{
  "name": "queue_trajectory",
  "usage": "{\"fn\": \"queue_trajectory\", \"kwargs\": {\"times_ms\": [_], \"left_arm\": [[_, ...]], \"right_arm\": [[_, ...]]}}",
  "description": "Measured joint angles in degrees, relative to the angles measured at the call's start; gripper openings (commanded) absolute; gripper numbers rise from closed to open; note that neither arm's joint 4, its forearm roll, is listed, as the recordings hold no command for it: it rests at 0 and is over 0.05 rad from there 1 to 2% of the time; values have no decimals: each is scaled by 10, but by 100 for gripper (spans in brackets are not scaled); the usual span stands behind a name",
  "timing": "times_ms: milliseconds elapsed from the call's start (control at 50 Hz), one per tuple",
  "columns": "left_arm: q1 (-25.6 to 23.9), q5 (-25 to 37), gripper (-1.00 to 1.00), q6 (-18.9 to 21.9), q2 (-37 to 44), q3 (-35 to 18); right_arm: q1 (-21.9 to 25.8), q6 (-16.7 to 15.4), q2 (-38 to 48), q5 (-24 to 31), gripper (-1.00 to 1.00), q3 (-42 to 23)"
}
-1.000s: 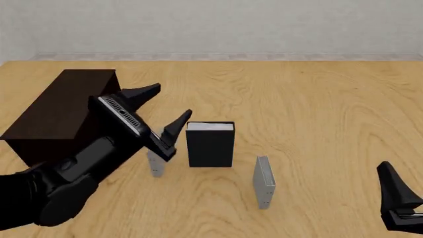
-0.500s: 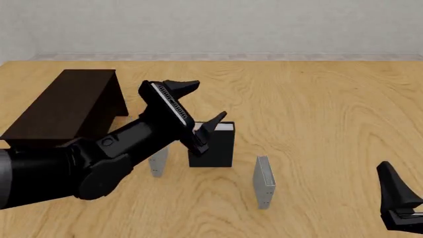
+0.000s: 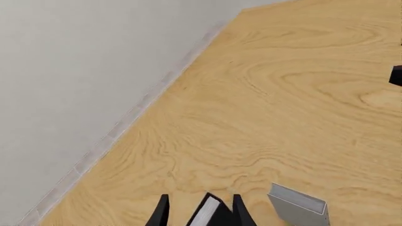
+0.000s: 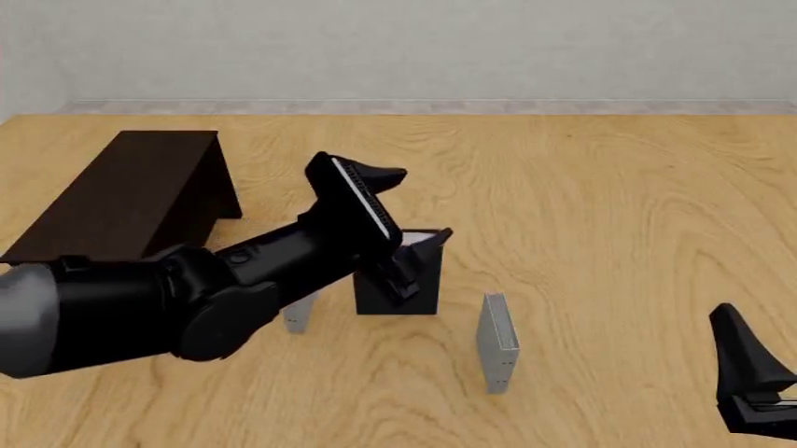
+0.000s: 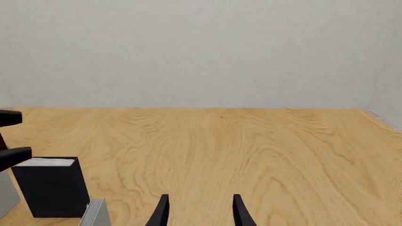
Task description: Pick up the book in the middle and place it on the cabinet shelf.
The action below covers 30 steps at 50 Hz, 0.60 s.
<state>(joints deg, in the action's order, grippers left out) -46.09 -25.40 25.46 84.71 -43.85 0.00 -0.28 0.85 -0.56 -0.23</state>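
The thick black book with white page edges (image 4: 401,280) stands upright on the light wooden table (image 4: 598,205), roughly mid-table, between two thin grey books. One thin grey book (image 4: 498,342) stands just to its right and a bit nearer the camera; the other thin grey book (image 4: 297,313) is on its left, mostly hidden behind the left arm.

The left gripper (image 4: 416,207) is right up at the top of the black book with its fingers spread. In the front view one finger (image 4: 373,175) pokes out past the book's far side and the other sits at the book's top right corner. The left wrist view shows the book's top edge (image 3: 207,214) sitting in the gap between the two finger tips, so the jaws straddle it, but whether they actually touch it can't be made out.

The long, low, dark brown wooden cabinet (image 4: 125,191) sits well off to the left of the books, flat top bare.

The right gripper (image 4: 748,373) is down at the near right corner of the table, well apart from everything. In its own wrist view the fingers (image 5: 162,212) are apart with nothing between them, and the black book (image 5: 52,187) shows off to one side.
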Motion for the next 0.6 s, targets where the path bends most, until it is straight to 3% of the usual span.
{"fn": "queue_trajectory", "kwargs": {"times_ms": [600], "left_arm": [[1,56,100,13,70,-61]], "right_arm": [[0,0,0,0,100,0]]}}
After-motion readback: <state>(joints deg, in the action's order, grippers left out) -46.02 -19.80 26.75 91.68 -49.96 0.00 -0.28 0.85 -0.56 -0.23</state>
